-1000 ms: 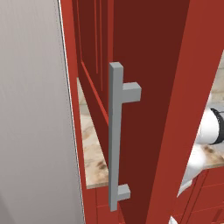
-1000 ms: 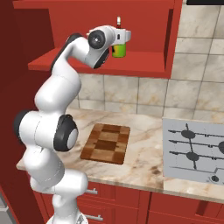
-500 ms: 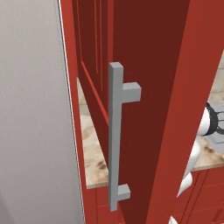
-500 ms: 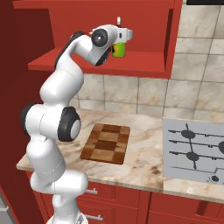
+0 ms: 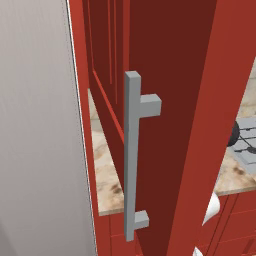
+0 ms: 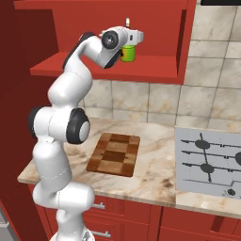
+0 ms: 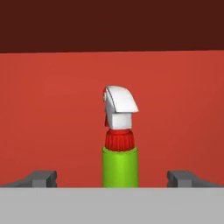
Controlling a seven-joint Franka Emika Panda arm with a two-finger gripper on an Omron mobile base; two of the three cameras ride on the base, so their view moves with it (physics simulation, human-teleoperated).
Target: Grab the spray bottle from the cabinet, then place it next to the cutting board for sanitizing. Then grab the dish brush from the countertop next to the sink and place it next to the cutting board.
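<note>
My gripper (image 7: 112,179) is spread wide, fingers (image 7: 41,178) on either side of the bottle (image 7: 119,148), holding nothing. It stands upright in the cabinet (image 6: 117,66), nozzle pointing left. The right base view adds the board (image 6: 114,153) below; the left, the door handle (image 5: 132,155).

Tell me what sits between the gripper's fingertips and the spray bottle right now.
Nothing: in the hand view the two fingertips stand wide apart, with the upright spray bottle centred between them against the cabinet's red back wall.
</note>
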